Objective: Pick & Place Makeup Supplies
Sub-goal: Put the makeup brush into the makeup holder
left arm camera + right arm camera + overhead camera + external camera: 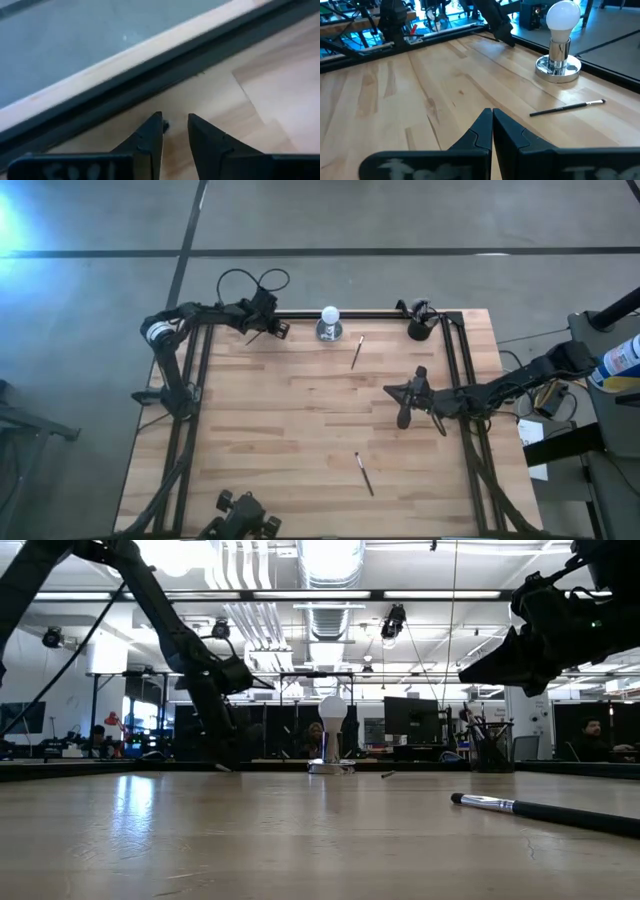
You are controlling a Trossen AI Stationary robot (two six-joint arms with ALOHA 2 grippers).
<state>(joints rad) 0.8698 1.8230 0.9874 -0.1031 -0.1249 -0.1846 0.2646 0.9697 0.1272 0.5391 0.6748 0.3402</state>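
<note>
Now | L claw (175, 131) @ far table edge (150, 60) | centre open

i find no legible text: the markings on both wrist mounts are blurred, and nothing else carries readable lettering.

Low view, level across the wooden tabletop (250, 840). A dark-handled makeup brush (545, 810) lies flat at near right, its silver ferrule and bristle tip toward the middle of the tabletop. Far back near centre stands a white ball on a silver base (330, 735); just right of it a small dark stick (387, 775) lies flat. Left arm descends at far left, its hand (225, 762) low by the far edge. Right hand (500, 665) hangs high at upper right, clear of the tabletop. A dark cup (490, 752) holding sticks sits at far right. People sit in the room behind.
</note>
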